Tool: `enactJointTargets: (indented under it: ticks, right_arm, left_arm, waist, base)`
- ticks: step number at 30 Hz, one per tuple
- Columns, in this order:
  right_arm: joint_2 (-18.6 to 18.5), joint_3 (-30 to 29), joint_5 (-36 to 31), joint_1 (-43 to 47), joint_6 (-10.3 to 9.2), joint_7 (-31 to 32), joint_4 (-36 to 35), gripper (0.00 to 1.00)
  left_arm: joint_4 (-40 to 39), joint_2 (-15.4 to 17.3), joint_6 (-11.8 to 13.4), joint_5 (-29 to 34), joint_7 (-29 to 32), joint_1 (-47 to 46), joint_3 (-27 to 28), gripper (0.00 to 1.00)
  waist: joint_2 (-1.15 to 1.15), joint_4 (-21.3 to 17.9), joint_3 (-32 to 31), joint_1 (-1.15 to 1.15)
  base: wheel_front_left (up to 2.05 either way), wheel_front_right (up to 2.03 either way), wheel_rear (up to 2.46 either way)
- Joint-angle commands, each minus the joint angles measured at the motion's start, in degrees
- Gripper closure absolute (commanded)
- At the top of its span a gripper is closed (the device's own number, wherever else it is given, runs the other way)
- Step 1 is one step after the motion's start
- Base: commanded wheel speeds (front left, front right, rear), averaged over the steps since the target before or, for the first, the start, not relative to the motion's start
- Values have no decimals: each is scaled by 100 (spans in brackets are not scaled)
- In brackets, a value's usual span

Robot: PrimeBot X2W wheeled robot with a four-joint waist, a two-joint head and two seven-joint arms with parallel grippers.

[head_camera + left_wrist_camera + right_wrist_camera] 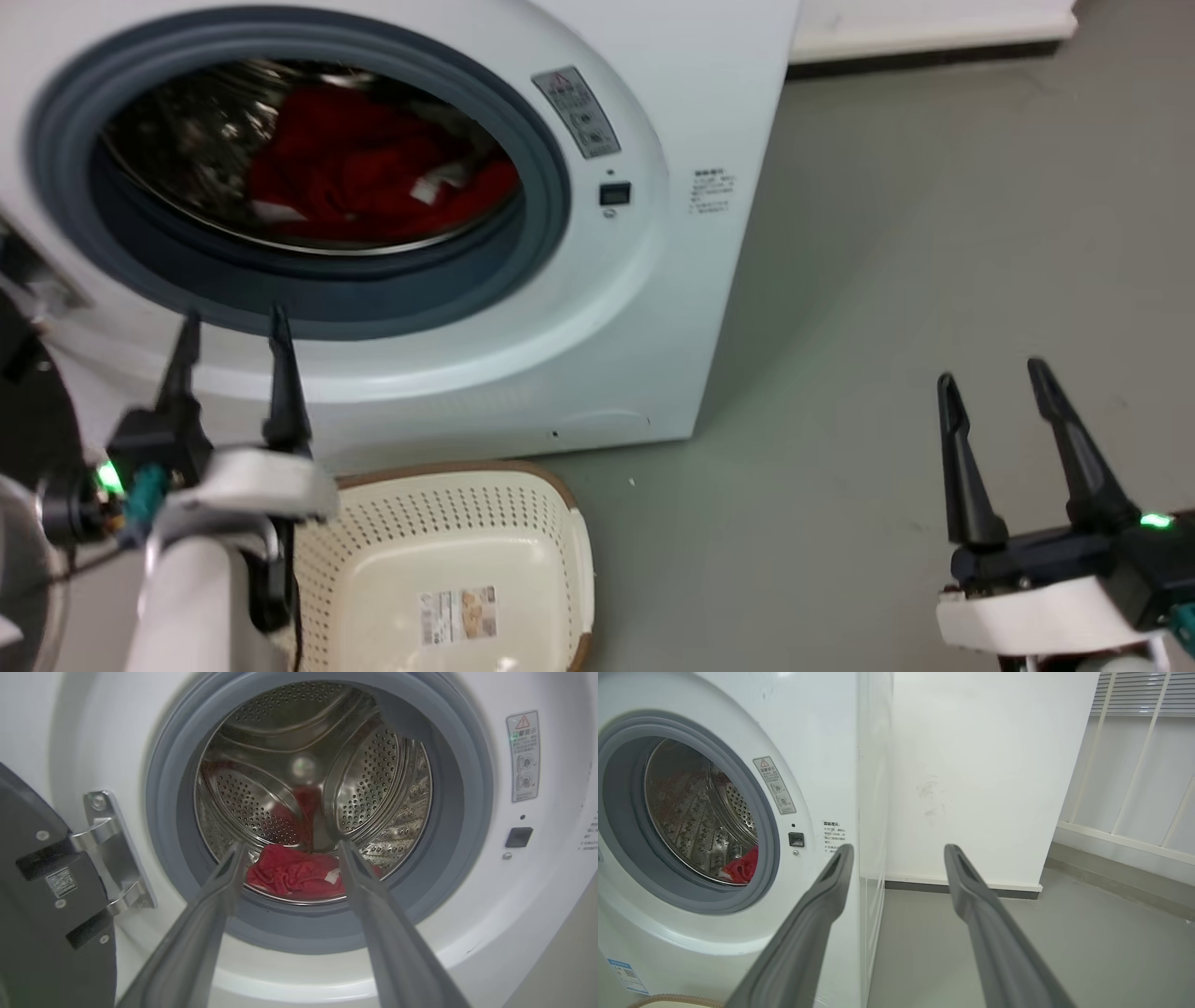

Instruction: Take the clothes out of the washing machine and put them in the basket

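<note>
The red clothes [359, 173] lie low in the steel drum of the white washing machine [653, 308], whose door is open. The left wrist view shows the clothes [294, 872] beyond my fingers, and the right wrist view catches a red edge of the clothes [742, 868]. My left gripper [233, 327] is open just outside the grey porthole rim, empty, pointing at the opening. My right gripper [994, 373] is open and empty over the floor, right of the machine. The cream basket [560, 523] stands on the floor under the porthole, with a paper label on its base.
The black-framed door [42, 905] hangs open at the left on its metal hinge [112, 854]. Grey floor [934, 233] stretches to the right of the machine. A white wall [990, 765] rises behind it, with a skirting ledge further right.
</note>
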Motion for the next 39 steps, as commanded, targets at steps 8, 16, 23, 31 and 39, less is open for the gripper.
enactJointTargets:
  ticks: [8,16,23,31,39]
  right_arm:
    - [-3,-37,202,-616,-4,-12,-129,0]
    - [-2,-28,430,-1014,-4,-12,-214,0]
    - [-1,-5,658,-1302,-4,-12,-328,0]
    - [0,-5,959,-1598,-4,-12,-441,0]
    - [-1,23,1205,-1754,-4,-12,-614,0]
  left_arm:
    - [905,595,-88,222,-15,-1605,140,0]
    - [1913,1150,-168,320,-14,-3023,85,0]
    - [2786,1671,-252,434,167,-4334,-52,0]
    - [3406,2237,-434,586,838,-5793,-345,0]
    - [3719,2706,-572,796,2166,-7129,-967,0]
  waist:
    - [0,-658,1202,0]
    - [0,-1065,2036,0]
    - [0,-1356,2729,0]
    - [0,-1574,3446,0]
    - [0,-1757,3951,0]
  base:
    - [0,0,0]
    - [0,0,0]
    - [0,0,0]
    - [0,0,0]
    - [0,0,0]
